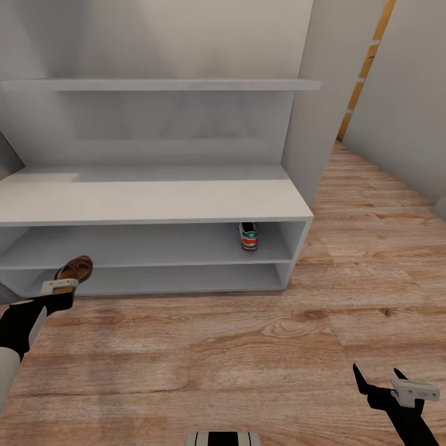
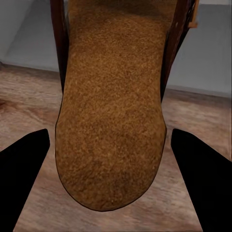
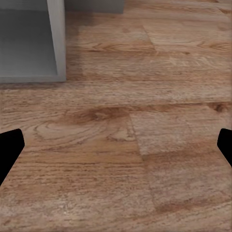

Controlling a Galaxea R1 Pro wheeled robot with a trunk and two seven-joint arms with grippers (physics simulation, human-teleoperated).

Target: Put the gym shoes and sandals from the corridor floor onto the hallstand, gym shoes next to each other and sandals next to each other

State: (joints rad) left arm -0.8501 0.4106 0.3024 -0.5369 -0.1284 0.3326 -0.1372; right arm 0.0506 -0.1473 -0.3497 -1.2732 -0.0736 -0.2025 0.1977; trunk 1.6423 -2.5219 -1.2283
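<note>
Wood-plank corridor floor (image 1: pixel 248 359) fronts the grey hallstand (image 1: pixel 155 198); one gym shoe (image 1: pixel 248 236) sits in its upper compartment. Left end effector (image 1: pixel 62 286) grips a sandal (image 1: pixel 75 268). Left wrist: sandal's tan footbed (image 2: pixel 113 111) between fingers (image 2: pixel 21 174). Right wrist: right end effector (image 3: pixel 116 150) spread over bare floor.

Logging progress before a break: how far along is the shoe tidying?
Done: one gym shoe sits in the upper compartment of the hallstand, near its right end. In hand: the left gripper holds a sandal in front of the rack's left end. The right gripper is open above the floor. Left: this sandal, plus any shoes out of view.
</note>
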